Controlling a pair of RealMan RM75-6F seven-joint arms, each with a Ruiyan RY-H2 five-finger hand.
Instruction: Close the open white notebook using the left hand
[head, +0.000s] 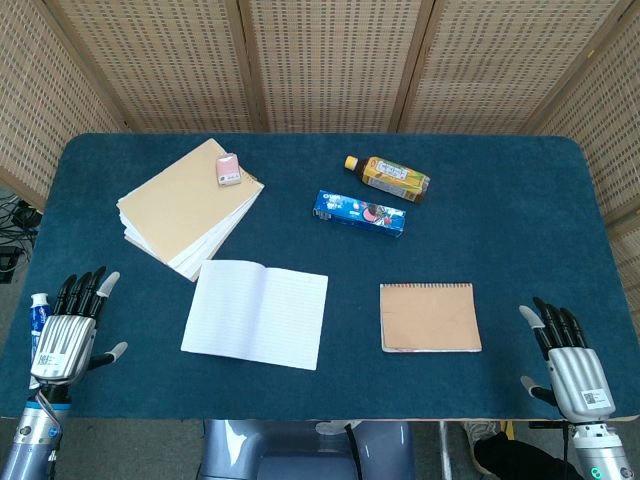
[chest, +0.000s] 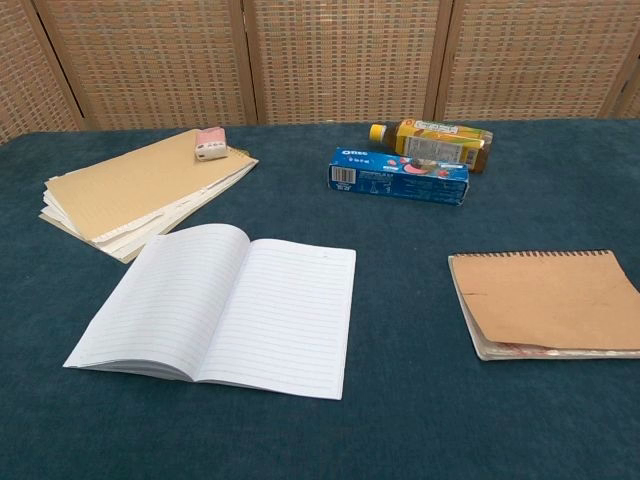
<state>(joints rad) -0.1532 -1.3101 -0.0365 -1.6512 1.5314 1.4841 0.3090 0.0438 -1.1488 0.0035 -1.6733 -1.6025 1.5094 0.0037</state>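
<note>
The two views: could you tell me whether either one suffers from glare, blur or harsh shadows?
Head view: even light, sharp, no glare on the open notebook. Chest view: also sharp, with only a soft shadow under the notebook's left edge and the blue box.

The white notebook (head: 256, 313) (chest: 223, 306) lies open and flat on the blue table (head: 330, 250) (chest: 400, 400), its ruled pages facing up and blank as far as I can see. Both pages spread from a central fold, the left one arching slightly near the spine. It sits a little askew to the table's near edge, left of the table's middle and toward the front, its back left corner touching the stack of papers.
</note>
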